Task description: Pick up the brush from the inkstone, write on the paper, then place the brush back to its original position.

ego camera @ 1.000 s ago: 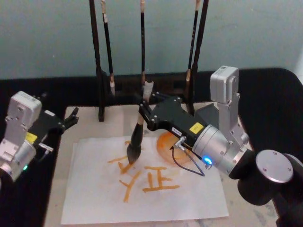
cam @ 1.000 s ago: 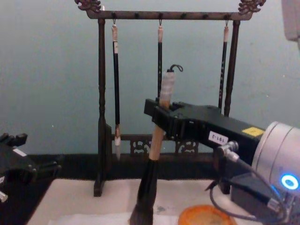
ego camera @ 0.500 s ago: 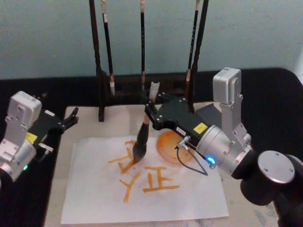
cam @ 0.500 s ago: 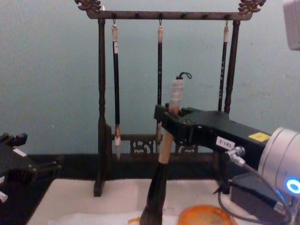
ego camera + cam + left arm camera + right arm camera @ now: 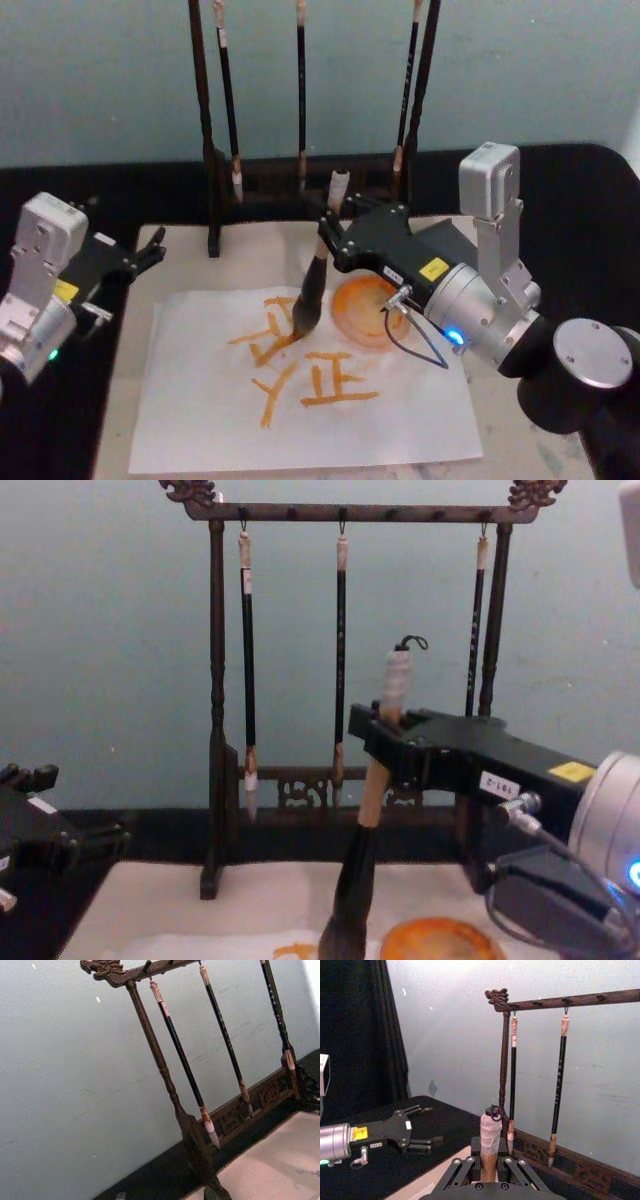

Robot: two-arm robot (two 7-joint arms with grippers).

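Right gripper (image 5: pixel 330 232) is clamped on the thick pale-handled calligraphy brush with black lower section (image 5: pixel 312 290), gripping the wooden handle just below the white-wrapped top (black loop sticks up above the jaws in the right wrist view). The brush is tilted, with its top leaning to the right. The bristles are down on the white paper sheet (image 5: pixel 200 400), at the upper orange strokes. The round orange ink dish (image 5: pixel 365 310) sits just beside the brush, under the right gripper body. The paper lies on the cream mat (image 5: pixel 128 370). The dark wooden rack with three slim black brushes (image 5: pixel 212 150) stands behind. Left gripper (image 5: pixel 160 245) is parked at the mat's left edge; we read its fingers as spread, holding nothing.
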